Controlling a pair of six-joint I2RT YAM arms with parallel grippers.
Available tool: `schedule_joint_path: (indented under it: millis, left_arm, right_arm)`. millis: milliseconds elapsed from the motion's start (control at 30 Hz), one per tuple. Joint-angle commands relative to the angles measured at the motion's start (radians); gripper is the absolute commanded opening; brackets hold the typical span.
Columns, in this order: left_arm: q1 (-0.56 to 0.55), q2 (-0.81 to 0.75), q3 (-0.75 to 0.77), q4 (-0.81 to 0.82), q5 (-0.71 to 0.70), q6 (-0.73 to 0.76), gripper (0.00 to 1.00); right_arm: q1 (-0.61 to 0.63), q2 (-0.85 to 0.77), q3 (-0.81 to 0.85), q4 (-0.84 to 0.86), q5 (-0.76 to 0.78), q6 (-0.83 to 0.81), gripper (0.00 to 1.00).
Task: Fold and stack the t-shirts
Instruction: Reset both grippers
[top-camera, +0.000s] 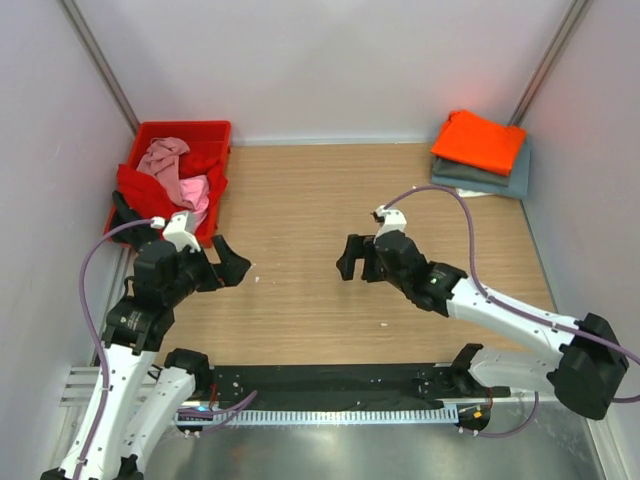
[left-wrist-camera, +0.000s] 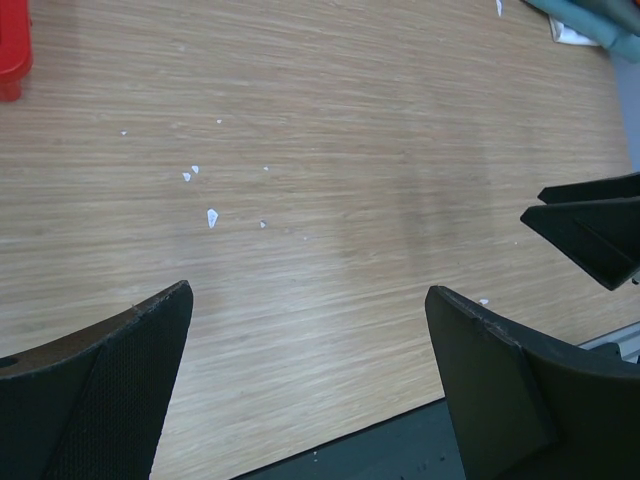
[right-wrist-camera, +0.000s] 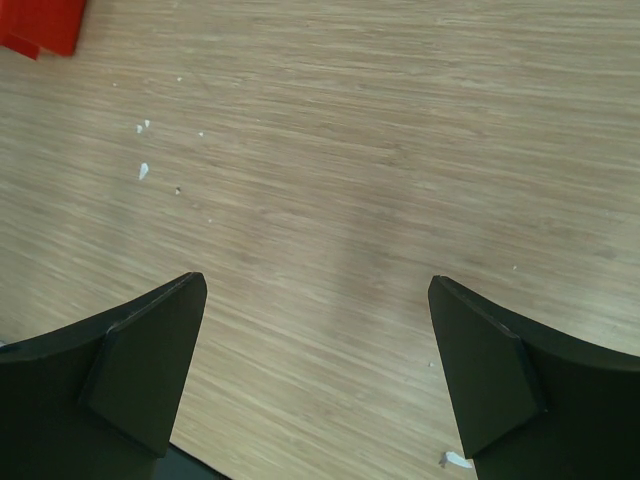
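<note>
Orange shirt (top-camera: 478, 141) folded flat on soft grey shirts (top-camera: 488, 177), far right corner of smooth wooden table (top-camera: 320, 200), left gripper (top-camera: 222, 265) and right gripper (top-camera: 355, 260) jaws wide, empty.

On my feed the table (top-camera: 320, 200) is pale wood with a fine straight grain, dotted with white flecks (left-wrist-camera: 212, 217). At ten o'clock the crate (top-camera: 185, 128) is glossy red, with a pink shirt (top-camera: 172, 158) and a red shirt (top-camera: 140, 190) in it. At two o'clock I see a bright orange shirt (top-camera: 480, 140), a dark grey shirt (top-camera: 462, 170) and a slate blue shirt (top-camera: 516, 183). The left fingers (left-wrist-camera: 100, 390) and right fingers (right-wrist-camera: 130, 370) are matte black, and the cables (top-camera: 95, 300) are purple.
</note>
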Motion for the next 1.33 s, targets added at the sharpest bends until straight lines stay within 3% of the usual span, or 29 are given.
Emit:
schedule_joint_path:
  millis: [0,233,367,467,700,967,1100,1200,1300]
  left_arm:
    - [0.006,-0.001,0.002,0.049,0.021,-0.005,1.00]
    - [-0.002,0.002,-0.001,0.062,0.018,-0.018,1.00]
    - [-0.002,-0.018,0.039,0.084,0.066,0.012,1.00]
    - [-0.004,-0.123,0.021,0.101,-0.049,-0.089,1.00]
    - [-0.004,-0.075,0.088,0.021,-0.130,-0.062,1.00]
    - [-0.004,-0.165,0.047,-0.028,-0.468,-0.071,1.00]
    - [-0.004,-0.194,0.033,-0.016,-0.480,-0.078,1.00]
    - [-0.004,-0.190,0.033,-0.016,-0.474,-0.077,1.00]
    - [-0.004,-0.180,0.027,-0.011,-0.491,-0.084,1.00]
  right_arm:
    - [0.005,-0.066,-0.036,0.056,0.026,0.113,1.00]
    - [0.007,-0.249,-0.155,0.065,0.005,0.196,1.00]
    - [0.007,-0.463,-0.253,0.181,-0.004,0.218,1.00]
    - [0.008,-0.534,-0.306,0.298,-0.067,0.204,1.00]
    - [0.007,-0.418,-0.307,0.606,-0.269,0.222,1.00]
    - [0.007,-0.276,-0.214,0.640,-0.360,0.257,1.00]
    - [0.007,-0.253,-0.230,0.677,-0.366,0.307,1.00]
    - [0.007,-0.255,-0.293,0.811,-0.395,0.340,1.00]
    - [0.007,-0.275,-0.335,0.815,-0.330,0.391,1.00]
